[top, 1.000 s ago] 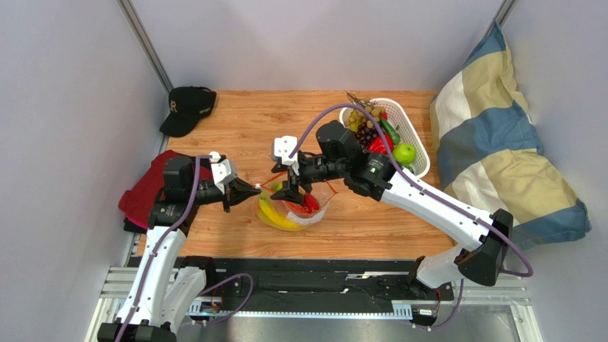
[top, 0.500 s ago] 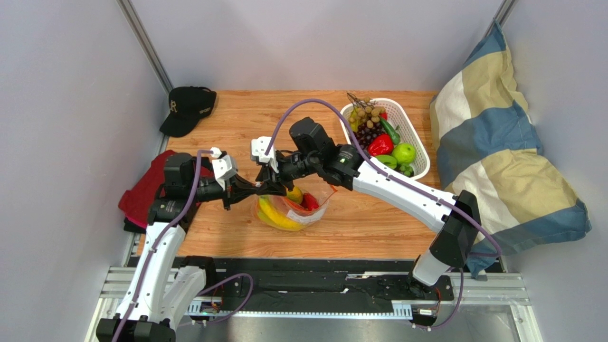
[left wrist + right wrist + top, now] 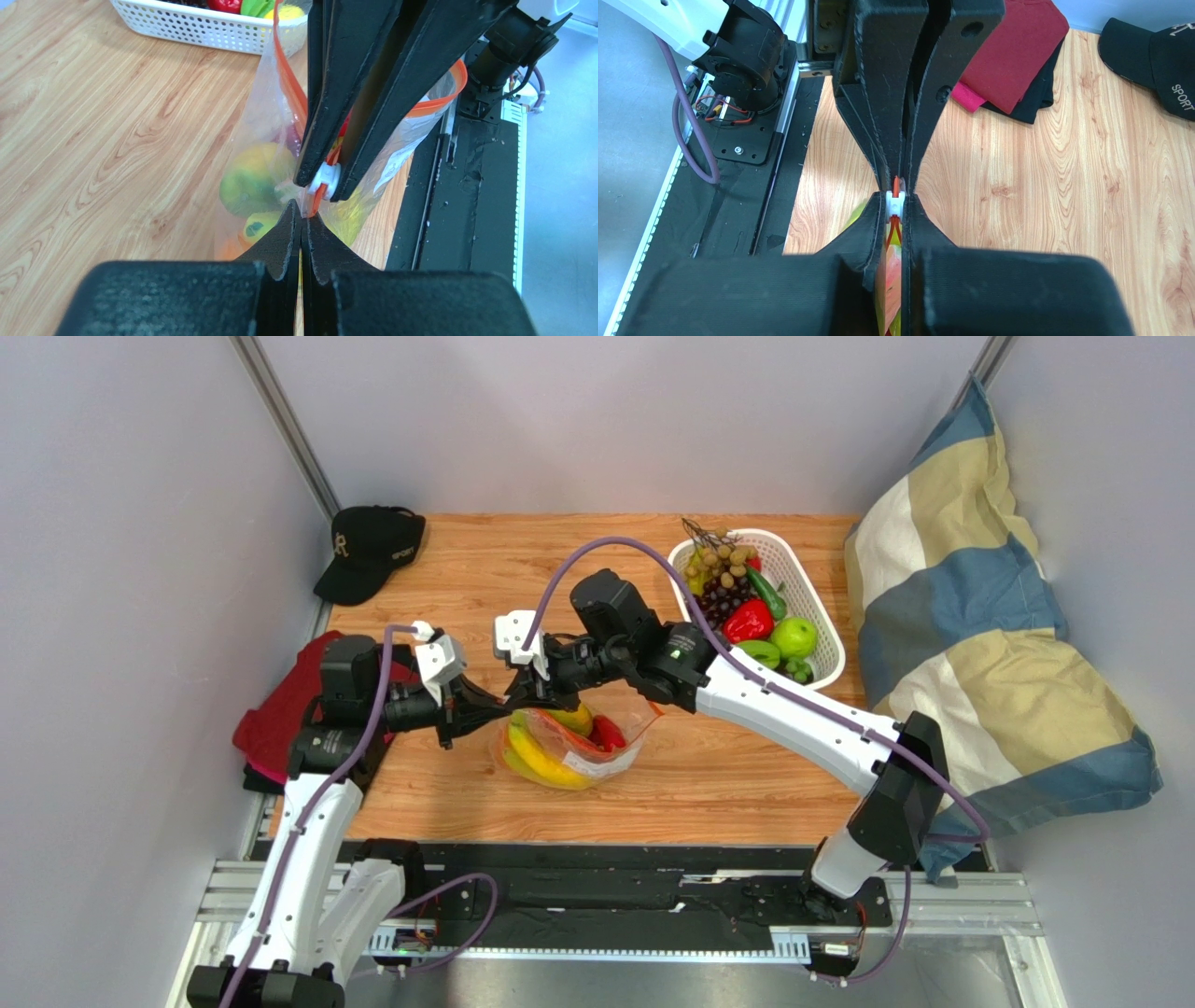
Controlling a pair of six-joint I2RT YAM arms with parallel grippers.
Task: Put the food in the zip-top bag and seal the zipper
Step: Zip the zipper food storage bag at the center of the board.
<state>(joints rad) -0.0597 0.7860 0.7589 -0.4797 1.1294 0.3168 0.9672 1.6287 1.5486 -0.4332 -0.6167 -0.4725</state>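
Observation:
The zip-top bag [image 3: 589,745] stands on the wooden table, holding food: yellow bananas [image 3: 540,759], a red fruit [image 3: 609,732] and a green-yellow fruit [image 3: 254,176]. Its orange-red zipper [image 3: 286,73] still gapes, the two strips spread apart. My left gripper [image 3: 302,212] is shut on the bag's top corner at the zipper's end. My right gripper [image 3: 897,201] faces it tip to tip, shut on the white slider tab [image 3: 325,179]. In the top view the left gripper [image 3: 497,709] and right gripper [image 3: 525,703] meet at the bag's left end.
A white lattice basket [image 3: 819,618] at the back right holds grapes, a red pepper and a green apple. A black cap [image 3: 368,549] lies back left, red cloth [image 3: 285,717] at the left edge, a checked pillow [image 3: 982,644] on the right. A black rail [image 3: 617,875] runs along the near edge.
My right gripper moved left from over the bag's mouth to its left end and closed on the white slider. My left gripper kept its hold and barely moved.

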